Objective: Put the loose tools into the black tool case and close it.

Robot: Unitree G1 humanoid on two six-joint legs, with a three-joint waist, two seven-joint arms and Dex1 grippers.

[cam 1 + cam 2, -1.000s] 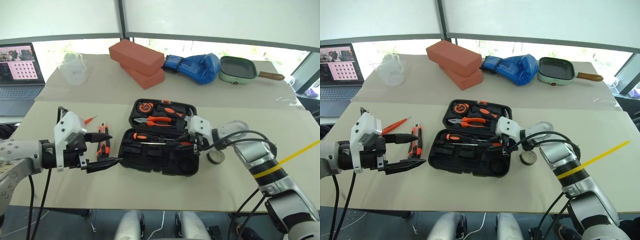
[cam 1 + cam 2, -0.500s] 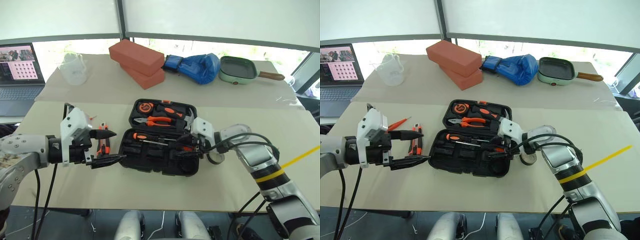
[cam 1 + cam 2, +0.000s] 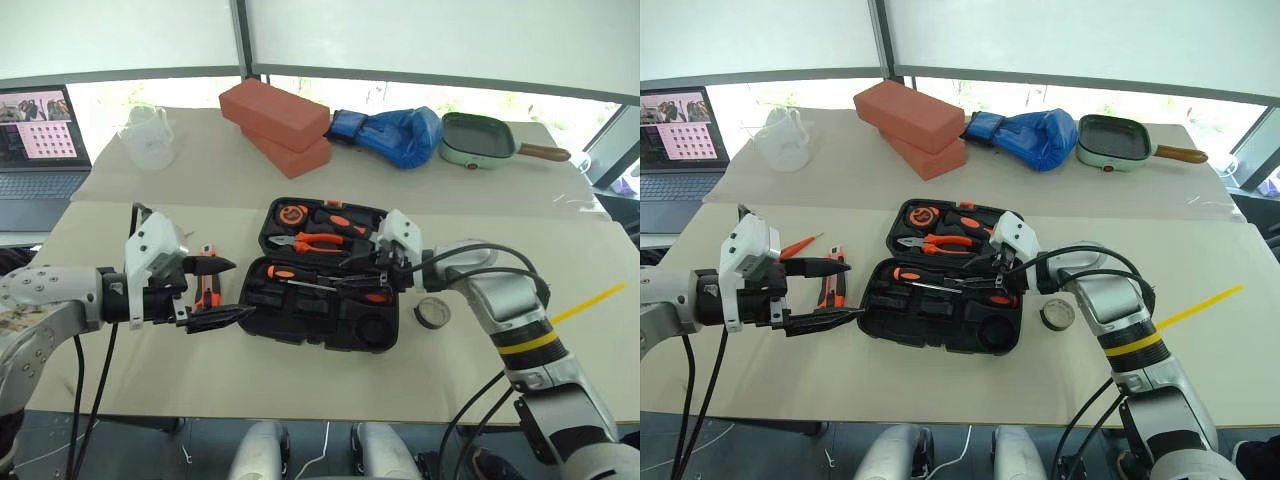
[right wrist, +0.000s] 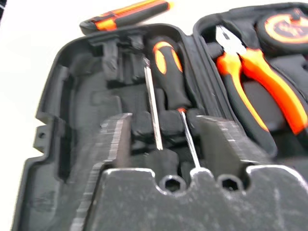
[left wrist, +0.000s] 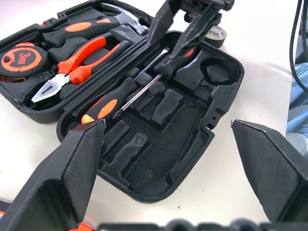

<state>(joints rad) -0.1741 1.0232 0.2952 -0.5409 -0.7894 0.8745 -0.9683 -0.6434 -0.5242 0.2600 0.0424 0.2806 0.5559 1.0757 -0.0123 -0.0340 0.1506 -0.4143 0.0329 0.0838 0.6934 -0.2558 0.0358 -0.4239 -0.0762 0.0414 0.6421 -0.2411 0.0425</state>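
Hovering over black tool case (image 3: 320, 300), right gripper (image 3: 992, 272) jaws part-open, empty; left gripper (image 3: 222, 292) jaws wide, utility knife (image 3: 830, 284) just behind, lengthwise front-to-back.

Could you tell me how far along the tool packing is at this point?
Done: both black-and-orange screwdrivers lie in the open black tool case. In hand: nothing; the right gripper hovers over them, the left gripper is open. Left: red screwdriver, utility knife, tape roll, then closing.
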